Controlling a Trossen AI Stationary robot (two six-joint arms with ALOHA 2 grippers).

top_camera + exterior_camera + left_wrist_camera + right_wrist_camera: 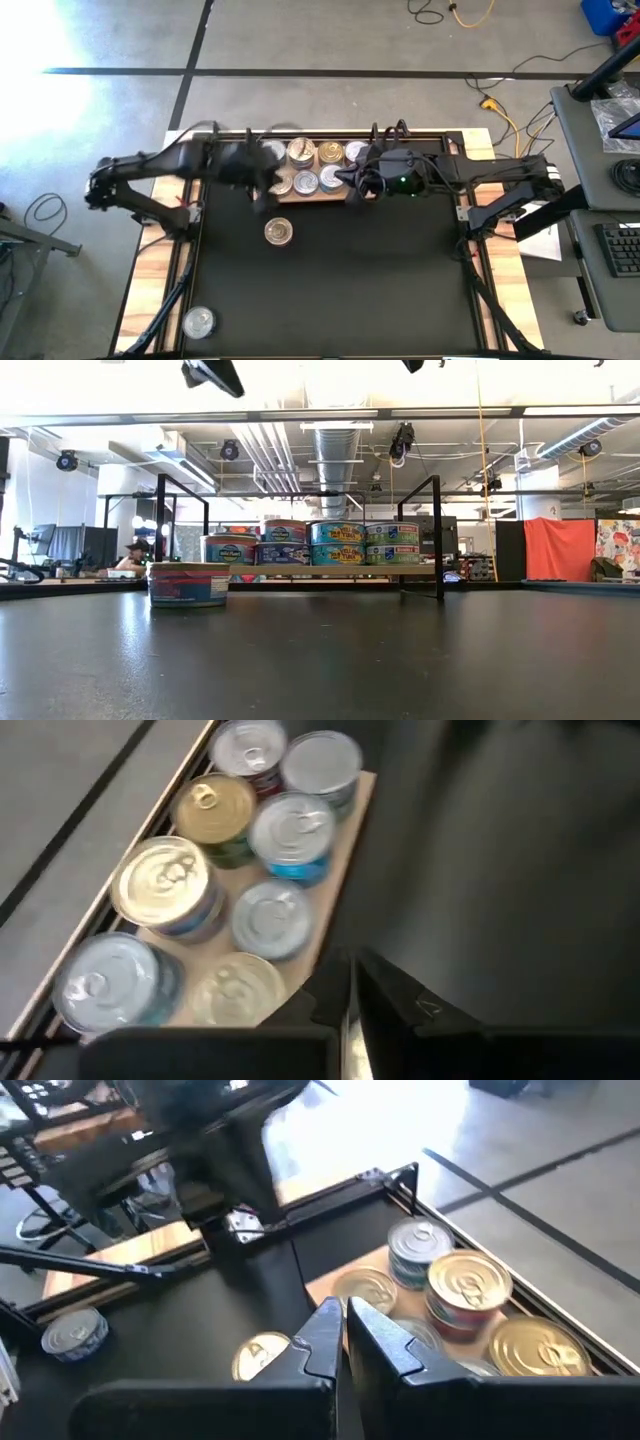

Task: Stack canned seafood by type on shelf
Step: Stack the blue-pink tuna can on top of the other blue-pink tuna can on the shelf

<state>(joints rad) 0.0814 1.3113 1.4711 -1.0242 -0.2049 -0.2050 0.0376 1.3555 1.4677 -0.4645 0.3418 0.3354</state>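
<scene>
Pressed-together dark fingers of the right gripper (342, 1342) hover empty above silver- and gold-lidded round seafood tins (468, 1288) on the light-wood shelf (322, 194) at upper centre of the high view. Also shut and empty, the left gripper (352, 1010) hangs over the shelf's left end. One gold-lidded tin (279, 232) sits mid-table, a silver-lidded tin (198, 322) at lower left.

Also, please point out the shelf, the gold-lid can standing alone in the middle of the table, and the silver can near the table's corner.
shelf (420, 571): low view, on its wooden board's front edge.
gold-lid can (279, 232): high view, on its lid.
silver can (198, 321): high view, on its lid.
</scene>
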